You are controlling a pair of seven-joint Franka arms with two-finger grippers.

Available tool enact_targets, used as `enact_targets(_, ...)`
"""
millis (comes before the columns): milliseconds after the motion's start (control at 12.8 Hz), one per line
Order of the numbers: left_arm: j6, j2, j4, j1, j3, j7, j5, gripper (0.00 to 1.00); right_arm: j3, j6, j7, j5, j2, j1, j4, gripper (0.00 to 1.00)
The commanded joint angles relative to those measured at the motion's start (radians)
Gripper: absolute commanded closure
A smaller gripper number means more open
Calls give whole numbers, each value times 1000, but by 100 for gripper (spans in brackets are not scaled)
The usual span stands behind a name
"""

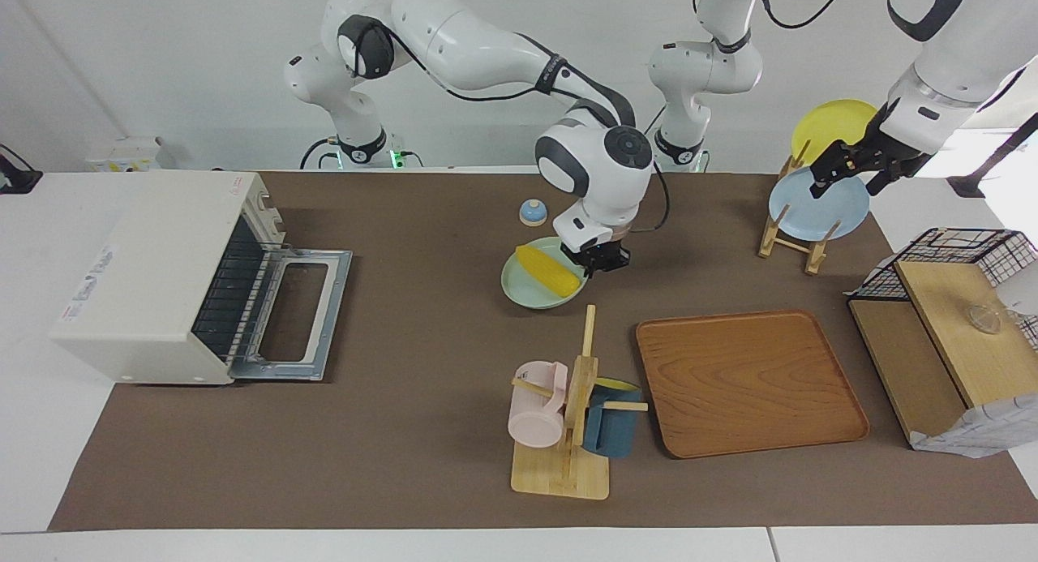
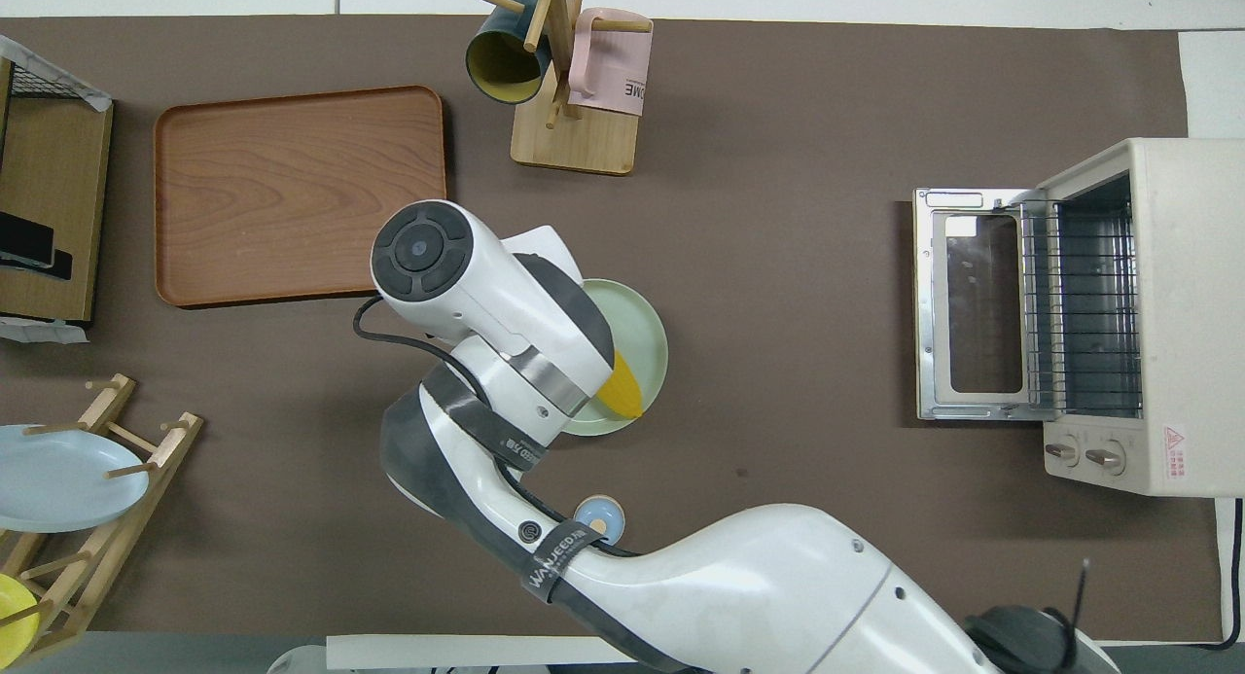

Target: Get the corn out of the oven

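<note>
The yellow corn (image 1: 550,271) lies on a pale green plate (image 1: 523,290) at the middle of the table, just farther from the robots than a small blue bell (image 1: 533,212). My right gripper (image 1: 598,259) is shut on the plate's rim at the side toward the left arm's end. In the overhead view the hand covers the grip, and only the corn's tip (image 2: 622,392) and part of the plate (image 2: 642,329) show. The off-white oven (image 1: 154,262) stands at the right arm's end with its door (image 1: 300,315) folded down and nothing on its rack (image 2: 1094,304). My left gripper (image 1: 847,169) waits over the plate rack.
A mug tree (image 1: 568,416) with a pink and a blue mug stands farther out than the green plate. A wooden tray (image 1: 746,383) lies beside it. A plate rack (image 1: 799,238) holds a blue plate (image 1: 819,209) and a yellow plate (image 1: 831,124). A wire-and-wood rack (image 1: 949,319) stands at the left arm's end.
</note>
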Motion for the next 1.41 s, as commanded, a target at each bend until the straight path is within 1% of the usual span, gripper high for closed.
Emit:
enact_targets(0, -17, -7, 1, -8, 4, -1, 24, 0, 12, 6, 10, 21, -8, -39, 5, 48)
enact_targets(78, -17, -7, 1, -8, 4, -1, 24, 0, 12, 11, 12, 19, -11, -39, 13, 48)
enact_targets(157, -17, -6, 1, -6, 4, -1, 24, 0, 12, 47, 0, 4, -32, -33, 22, 45)
enact_targets(235, -17, -7, 1, -6, 4, -1, 24, 0, 6, 70, -13, -27, -58, -41, 22, 44)
enact_targets(313, -19, -6, 6, -8, 4, -1, 24, 0, 6, 67, -63, -86, -87, -71, 9, 45)
enact_targets(391, -14, -7, 5, -17, 1, -1, 24, 0, 6, 37, -203, -99, -153, -143, -68, 45)
enact_targets(470, -23, -10, 1, -18, -2, -2, 24, 0, 6, 20, -312, -98, -229, -195, -166, 45)
enact_targets(548, -16, -33, -38, -18, -3, -4, 24, 0, 6, 20, -379, -98, -317, -252, -302, 46)
enact_targets(626, 18, -64, -104, -20, -6, -7, 13, 0, 6, 43, -437, -98, -407, -324, -461, 46)
enact_targets(704, 132, -114, -232, -38, -14, -37, -4, 0, 6, 78, -497, -98, -460, -372, -578, 48)
enact_targets(783, 277, -162, -364, -104, -26, -139, -16, 0, 6, 110, -566, -98, -494, -425, -676, 52)
enact_targets(861, 385, -164, -446, -179, -26, -251, -16, 0, 6, 159, -636, -98, -509, -497, -738, 59)
enact_targets(939, 456, -149, -474, -245, -26, -338, -16, 0, 6, 206, -716, -98, -524, -553, -801, 72)
enact_targets(1017, 511, -111, -480, -289, -26, -417, -16, 0, 3, 265, -766, -101, -529, -572, -852, 83)
enact_targets(1096, 571, -59, -477, -351, -26, -518, -16, 0, 3, 314, -787, -116, -525, -602, -886, 98)
enact_targets(1174, 640, -11, -477, -407, -25, -618, -16, 0, 3, 323, -803, -145, -508, -640, -887, 100)
enact_targets(1330, 723, 64, -476, -455, -26, -693, -16, 0, 3, 342, -814, -234, -486, -664, -892, 100)
